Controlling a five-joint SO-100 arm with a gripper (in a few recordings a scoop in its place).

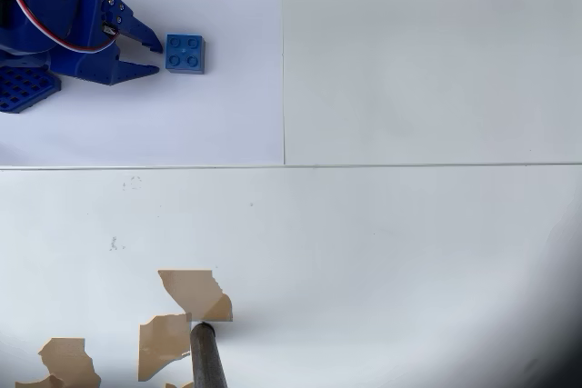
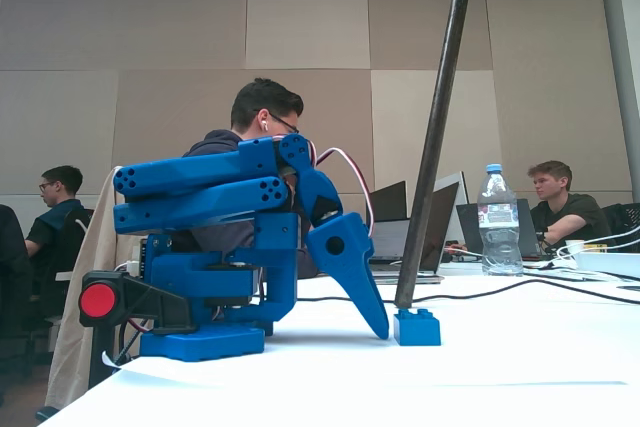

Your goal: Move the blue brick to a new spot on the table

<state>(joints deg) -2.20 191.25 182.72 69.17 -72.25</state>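
Now tool [image 1: 156, 54] parted, empty, beside blue brick [image 1: 185, 53]; table [image 1: 418, 243] open rightward.

Blue brick [image 1: 185, 53] looked like smooth moulded plastic with a slight sheen on the studs. Gripper [image 1: 155, 55] and arm [image 2: 215, 192] read as matt blue plastic, perforated in places, with rubbery-looking red and white wires [image 1: 55, 26]. Table [image 1: 409, 243] was smooth matt white panelling. Tape patches [image 1: 195, 293] looked like torn brown paper, rough-edged. Pole [image 2: 432, 142] looked like dull dark metal. Water bottle [image 2: 497, 222] was clear glossy plastic.
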